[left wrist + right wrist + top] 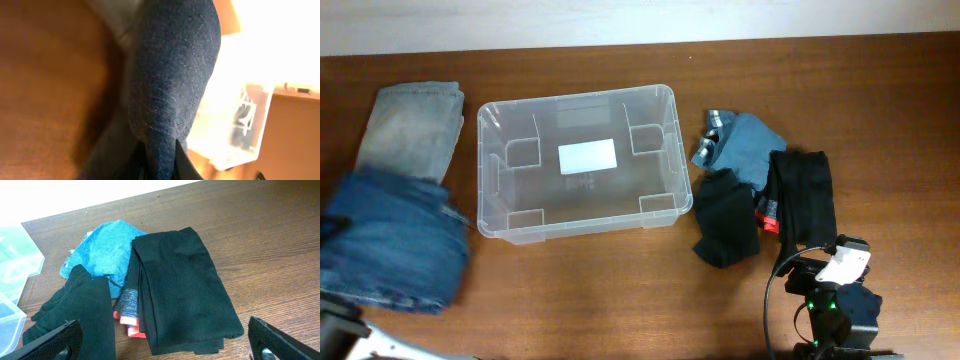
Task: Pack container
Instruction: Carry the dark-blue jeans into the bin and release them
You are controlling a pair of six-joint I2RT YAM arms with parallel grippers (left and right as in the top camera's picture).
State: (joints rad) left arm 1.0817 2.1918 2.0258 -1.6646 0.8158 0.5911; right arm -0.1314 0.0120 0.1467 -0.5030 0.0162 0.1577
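The left pincer (159, 164) is seen clamped shut, with a fold of dark denim (170, 80) pinched between its fingers. The right pincer (167, 342) is held spread wide, its fingers (50, 342) far apart.

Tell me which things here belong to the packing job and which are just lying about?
In the job: clear rectangular plastic container; dark blue folded denim jeans, gripped by the left gripper.
Lying about, untouched: pale folded denim jeans; black folded garment; teal-blue crumpled cloth; a second black folded garment.
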